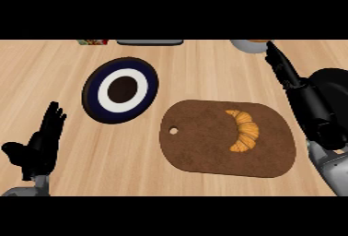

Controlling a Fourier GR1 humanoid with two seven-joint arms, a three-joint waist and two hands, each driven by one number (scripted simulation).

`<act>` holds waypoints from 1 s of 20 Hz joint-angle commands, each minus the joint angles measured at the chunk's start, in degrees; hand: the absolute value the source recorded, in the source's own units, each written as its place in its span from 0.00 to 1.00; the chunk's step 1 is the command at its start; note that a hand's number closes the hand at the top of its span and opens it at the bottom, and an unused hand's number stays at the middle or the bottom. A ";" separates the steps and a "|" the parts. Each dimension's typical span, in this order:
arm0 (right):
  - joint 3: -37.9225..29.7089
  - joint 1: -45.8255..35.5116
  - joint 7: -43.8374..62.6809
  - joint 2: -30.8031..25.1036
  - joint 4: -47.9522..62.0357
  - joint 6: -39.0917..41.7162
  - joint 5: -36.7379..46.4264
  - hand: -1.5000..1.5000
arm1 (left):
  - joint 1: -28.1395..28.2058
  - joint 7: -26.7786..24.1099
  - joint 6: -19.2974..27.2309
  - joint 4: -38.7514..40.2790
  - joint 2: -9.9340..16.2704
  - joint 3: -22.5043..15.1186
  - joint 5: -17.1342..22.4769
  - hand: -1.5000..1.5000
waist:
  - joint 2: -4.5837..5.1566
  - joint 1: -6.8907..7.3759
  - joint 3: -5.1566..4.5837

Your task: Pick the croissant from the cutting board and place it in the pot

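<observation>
Two hands were seen, both finished in black with a slight sheen. The left hand [37, 140] was made up of slender, segmented fingers and a thicker, rounded thumb, all in the same black. Below it, a short piece of grey forearm [27, 188] was shown, smooth and rounded like a cylinder. The right hand [309, 108] was built of blocky black segments with narrow fingers, and lighter highlights were caught along their edges. It was joined to a grey forearm [329, 168] with a smooth, pale shell. No cables, screws or markings could be made out.
</observation>
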 commanded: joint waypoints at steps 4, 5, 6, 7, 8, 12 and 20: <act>-4.00 -5.37 -9.60 -0.21 3.91 22.14 -19.67 1.00 | -8.70 -0.27 0.03 -6.29 -0.14 -0.40 -0.48 0.50 | 2.79 0.64 -1.24; -4.08 -5.97 -9.69 -0.06 3.68 25.58 -22.95 1.00 | -9.51 -0.99 -0.52 -7.16 0.14 -0.22 -0.31 0.50 | 2.88 1.23 -1.14; -3.47 -6.42 -10.33 0.63 3.96 28.66 -25.41 1.00 | -11.10 -1.31 -0.76 -7.69 -0.70 -1.15 -0.50 0.50 | 3.40 1.34 -1.03; -2.18 -10.00 -12.64 -14.30 2.69 24.25 -0.63 1.00 | -9.42 -0.59 -1.47 -6.88 -0.43 -1.07 0.16 0.50 | 1.61 -0.37 -2.09; -6.92 -8.29 -16.16 -12.82 13.25 25.94 -6.01 1.00 | -12.41 1.65 -2.42 -8.93 -0.66 -1.11 1.78 0.50 | 3.53 0.73 -1.41; -6.59 -5.69 -36.34 -12.21 22.79 36.76 -5.85 0.00 | -14.80 3.94 -1.15 -8.22 -1.28 -1.58 1.18 0.50 | 3.43 0.63 -1.34; -4.78 -11.86 -57.64 -20.52 35.04 43.23 7.99 0.00 | -17.18 7.60 -0.14 -8.89 -1.68 -1.86 0.78 0.50 | 2.58 0.59 -1.63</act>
